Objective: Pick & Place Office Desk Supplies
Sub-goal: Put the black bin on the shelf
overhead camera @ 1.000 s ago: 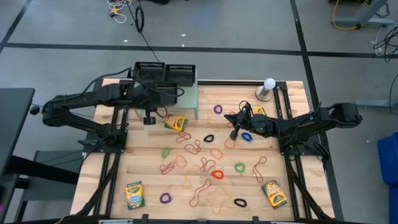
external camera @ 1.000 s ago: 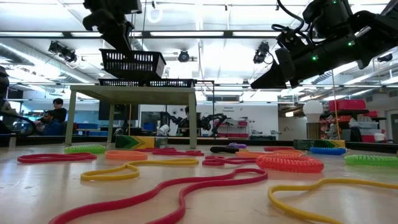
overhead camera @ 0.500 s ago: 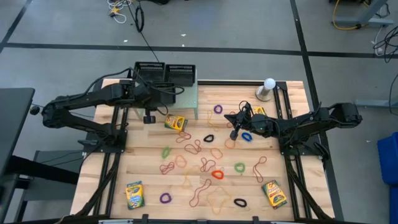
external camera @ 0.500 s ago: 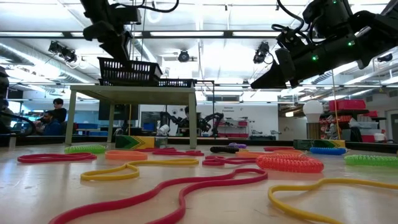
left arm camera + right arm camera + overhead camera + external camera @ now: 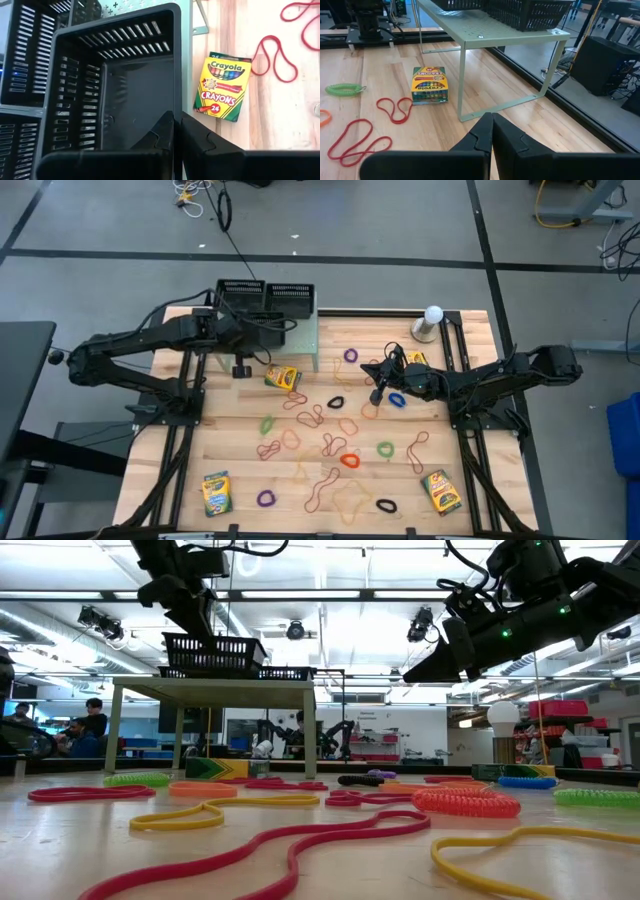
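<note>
Four crayon boxes are lying on the bench (image 5: 230, 430) in the high view: one at 10 o'clock (image 5: 282, 377), one at 8 o'clock (image 5: 216, 492), one at 4 o'clock (image 5: 440, 491), and one at 2 o'clock (image 5: 415, 360), partly under the right arm. Many rubber-band loops (image 5: 330, 442) are lying scattered across the middle. Black mesh trays (image 5: 290, 292) are sitting on a pale green shelf (image 5: 305, 338) at 11 o'clock. The left claw (image 5: 252, 327) is reaching over them. The right claw (image 5: 378, 393) is hovering at 2 o'clock, near a blue loop (image 5: 397, 399).

Low view: the left claw is gripping one tilted mesh tray (image 5: 215, 648) by its side, above the shelf top. The right claw is hanging high at 2 o'clock, fingers together and empty. A long red loop (image 5: 270, 850), a yellow loop (image 5: 215, 815) and an orange coil (image 5: 465, 802) are lying nearest.

Left wrist view: the fingers (image 5: 165, 132) are pressing together on the wall of the held tray, and the 10 o'clock box is lying face up just beside the shelf.

Right wrist view: the closed fingers (image 5: 485, 131) are pointing toward the shelf. The same box is lying by its leg, with a red double loop (image 5: 395, 109) touching it.
</note>
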